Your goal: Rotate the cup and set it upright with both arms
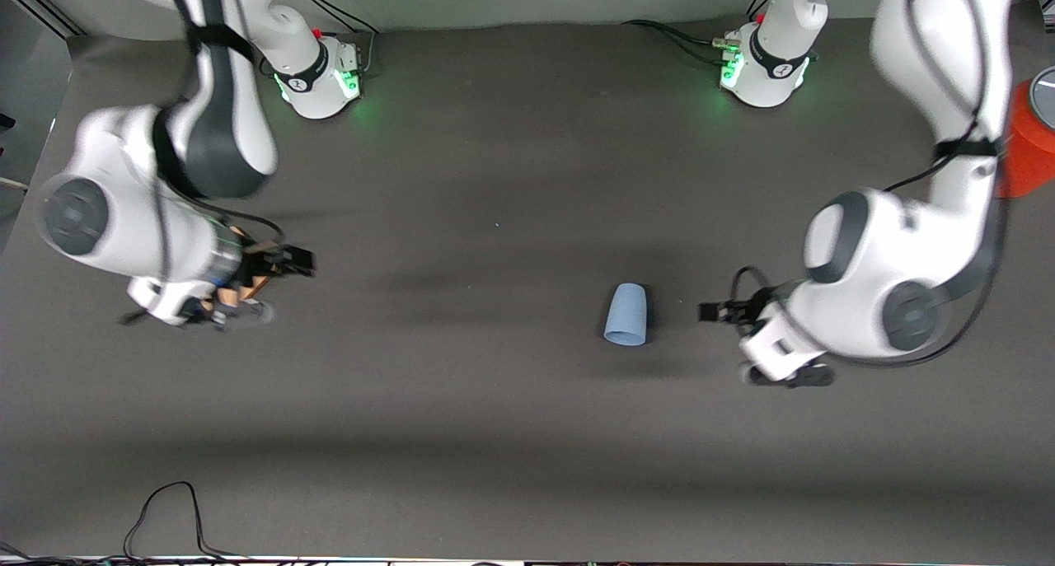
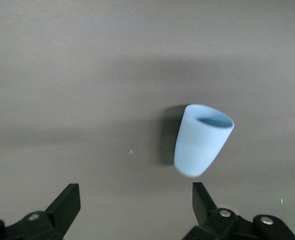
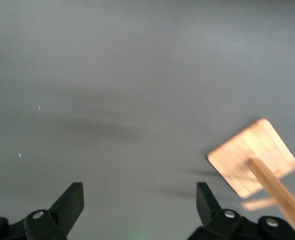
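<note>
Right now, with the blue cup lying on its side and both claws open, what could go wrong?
1. The small pale-blue plastic cup lies on its side on the dark mat; a nudge from the open left claw beside it could roll it away.
2. The open right claw is well toward its own end of the table, so a two-arm handover needs a long reach.
</note>
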